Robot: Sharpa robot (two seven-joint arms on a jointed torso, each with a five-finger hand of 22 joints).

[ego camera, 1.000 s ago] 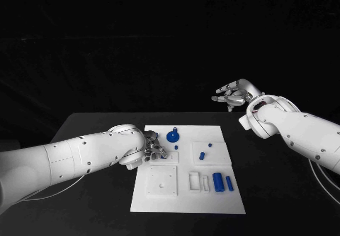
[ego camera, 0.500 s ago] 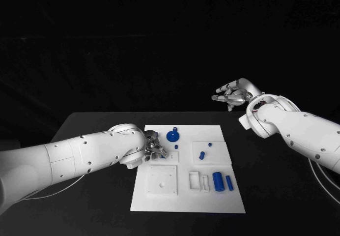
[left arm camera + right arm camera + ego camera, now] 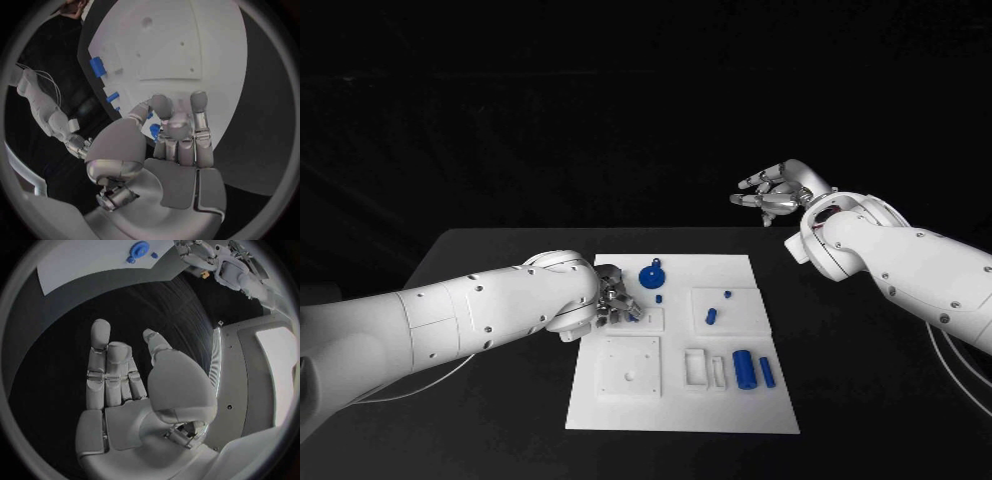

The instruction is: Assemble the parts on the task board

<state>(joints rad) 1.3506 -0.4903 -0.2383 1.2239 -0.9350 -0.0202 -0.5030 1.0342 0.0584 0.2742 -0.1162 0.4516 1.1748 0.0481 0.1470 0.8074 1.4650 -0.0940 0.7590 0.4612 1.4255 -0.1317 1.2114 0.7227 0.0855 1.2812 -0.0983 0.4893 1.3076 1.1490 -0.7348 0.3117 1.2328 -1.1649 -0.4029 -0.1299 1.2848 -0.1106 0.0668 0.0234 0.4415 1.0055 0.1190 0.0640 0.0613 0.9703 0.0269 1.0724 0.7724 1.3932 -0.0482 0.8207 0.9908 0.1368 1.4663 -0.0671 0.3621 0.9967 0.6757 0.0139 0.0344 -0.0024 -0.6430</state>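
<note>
Tabletop first, black and broad, and the white task board lies flat in the middle of it, long side running near to far. The left arm sweeps in low from the left and reaches over the board's left edge. The right arm comes in from the right and rises well clear of the board, out past the far right corner of the tabletop.

Left hand is down on the board's left side, fingers curled in close, and the head view shows a small blue part at the fingertips, so it is holding that piece just above a raised white block. Right hand hangs in the air, fingers apart and slightly bent, nothing in it.

Now the parts on the board. A round blue disc with a tab lies at the far middle. A thick blue cylinder lies near the right side, with a slimmer blue rod just beside it on the right. A short blue pin rests on the right-hand raised panel, and a tiny blue peg sits just beyond it.
</note>
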